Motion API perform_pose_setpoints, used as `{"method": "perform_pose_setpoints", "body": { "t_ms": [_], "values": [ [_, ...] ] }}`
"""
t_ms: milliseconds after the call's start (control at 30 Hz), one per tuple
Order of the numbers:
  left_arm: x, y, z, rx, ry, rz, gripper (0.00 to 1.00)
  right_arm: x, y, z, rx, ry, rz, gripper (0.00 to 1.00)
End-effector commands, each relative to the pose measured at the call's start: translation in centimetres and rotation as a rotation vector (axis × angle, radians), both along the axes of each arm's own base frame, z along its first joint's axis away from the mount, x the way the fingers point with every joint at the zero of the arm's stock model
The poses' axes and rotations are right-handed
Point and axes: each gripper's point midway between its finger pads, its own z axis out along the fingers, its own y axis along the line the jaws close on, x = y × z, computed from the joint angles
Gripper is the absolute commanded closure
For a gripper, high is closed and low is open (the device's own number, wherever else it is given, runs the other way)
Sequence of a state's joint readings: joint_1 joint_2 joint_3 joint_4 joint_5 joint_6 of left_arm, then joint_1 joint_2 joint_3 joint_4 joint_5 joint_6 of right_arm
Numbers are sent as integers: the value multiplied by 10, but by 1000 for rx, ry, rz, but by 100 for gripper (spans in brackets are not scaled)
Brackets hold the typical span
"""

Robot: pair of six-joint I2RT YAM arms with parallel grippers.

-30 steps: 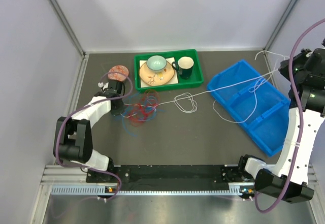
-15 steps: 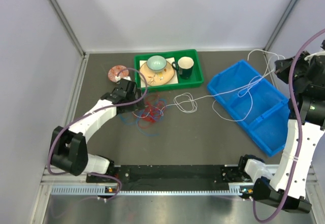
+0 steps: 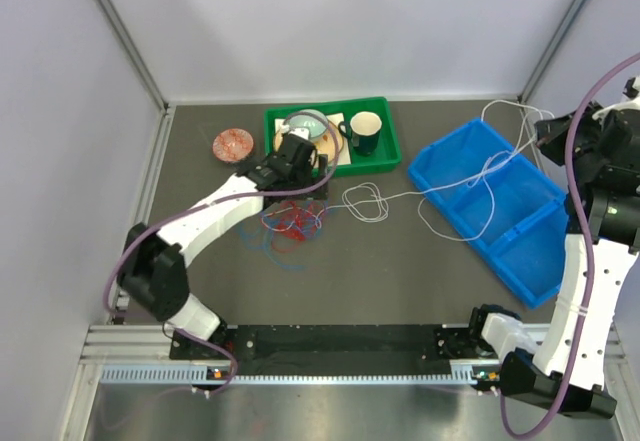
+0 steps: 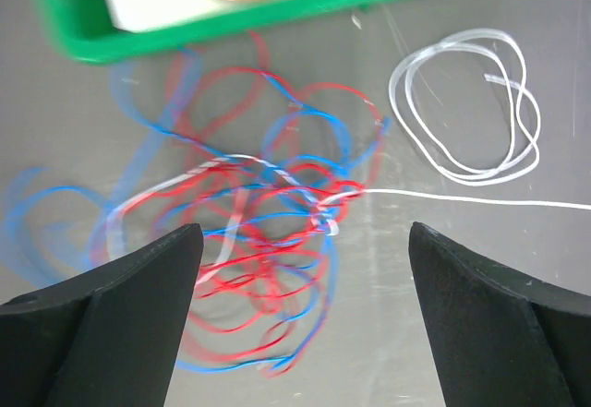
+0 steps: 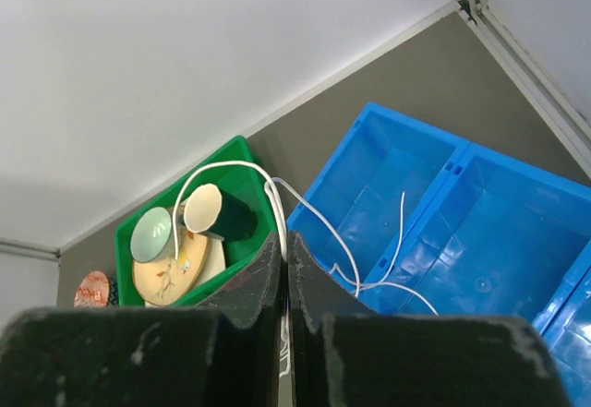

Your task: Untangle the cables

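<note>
The red and blue cables lie in a tangled heap on the dark table, in front of the green tray. In the left wrist view this tangle is blurred, and a stretch of the white cable is wound into it. My left gripper hovers over the tangle's back edge, open wide with nothing between its fingers. The white cable forms a loose loop, then runs right over the blue bin up to my right gripper. That gripper is shut on the white cable.
A green tray with a plate, a bowl and a dark mug stands at the back. An open blue bin sits at the right under the white cable. A small pink disc lies at the back left.
My left gripper has opened and swung from the tangle's left side to its back edge by the green tray. The tangle shifted slightly right. The right arm shifted slightly, still gripping the white cable.
</note>
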State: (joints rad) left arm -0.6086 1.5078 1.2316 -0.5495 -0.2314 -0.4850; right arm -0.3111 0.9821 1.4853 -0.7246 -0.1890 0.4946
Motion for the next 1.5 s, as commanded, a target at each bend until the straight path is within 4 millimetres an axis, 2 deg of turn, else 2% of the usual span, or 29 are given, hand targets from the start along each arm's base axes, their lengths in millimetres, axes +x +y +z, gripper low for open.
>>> {"method": "perform_pose_setpoints", "body": {
  "t_ms": [0, 67, 333, 433, 467, 533, 600, 700, 767, 900, 933, 1000, 1033, 1100, 1167, 1233, 1267, 1367, 1467],
  "values": [
    [7, -30, -24, -44, 72, 9, 7, 0, 5, 5, -8, -32, 21, 100],
    [8, -38, -32, -39, 77, 14, 10, 0, 5, 4, -11, -30, 23, 100],
    [12, -42, -53, -46, 84, 75, 20, 3, 8, 3, -12, -29, 37, 100],
    [15, -40, -54, -36, 72, 85, 34, 3, 8, 2, -10, -26, 37, 100],
    [15, -40, -57, -31, 75, 88, 45, 3, 8, 2, -8, -25, 37, 100],
    [18, -40, -57, -26, 71, 86, 58, 3, 8, 2, -8, -26, 37, 100],
    [18, -42, -59, -23, 76, 79, 81, 3, 8, 2, -7, -26, 35, 100],
    [19, -42, -57, -23, 74, 75, 98, 2, 8, 3, -10, -30, 35, 100],
    [19, -40, -57, -15, 73, 82, 100, 2, 8, 3, -12, -30, 34, 100],
    [20, -39, -51, -14, 64, 82, 98, 1, 8, 3, -12, -30, 34, 100],
    [20, -39, -48, -17, 60, 78, 86, 1, 8, 2, -12, -29, 36, 100],
    [19, -41, -49, -21, 59, 57, 72, 2, 8, 2, -13, -30, 36, 100],
    [19, -42, -52, -19, 65, 51, 56, 2, 8, 2, -11, -27, 39, 100],
    [17, -46, -58, -22, 84, 36, 46, 2, 9, 1, -10, -28, 40, 100],
    [18, -49, -65, -22, 98, 29, 43, 2, 9, 2, -8, -29, 43, 100],
    [18, -50, -75, -12, 117, 25, 48, 2, 9, 1, -7, -28, 41, 100],
    [19, -51, -76, -10, 116, 25, 67, 3, 9, 0, -9, -26, 41, 100],
    [25, -46, -76, 8, 119, 42, 100, 2, 9, 0, -4, -27, 40, 100],
    [31, -30, -66, -6, 115, 83, 100, 0, 10, 4, -7, -38, 39, 100]
  ]
}}
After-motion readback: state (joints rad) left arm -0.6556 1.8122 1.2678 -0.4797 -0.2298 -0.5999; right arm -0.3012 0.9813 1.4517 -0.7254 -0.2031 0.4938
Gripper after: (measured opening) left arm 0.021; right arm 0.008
